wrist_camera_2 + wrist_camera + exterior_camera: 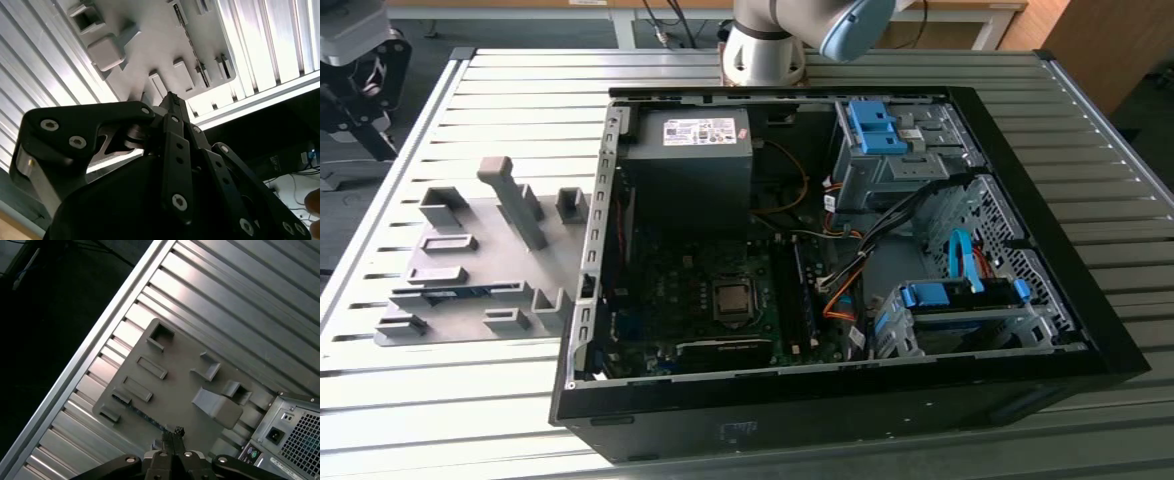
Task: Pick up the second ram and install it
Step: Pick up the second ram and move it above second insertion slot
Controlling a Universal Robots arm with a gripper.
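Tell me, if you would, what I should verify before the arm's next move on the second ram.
1. Second ram lying in the gray holder plate: ok.
2. Gripper empty: ok, it hangs above the plate, clear of the ram.
3. Gripper opened for a grasp: not ok, it is shut.
4. Computer case open, board exposed: ok.
5. Free place among the memory slots: cannot tell, too dark there.
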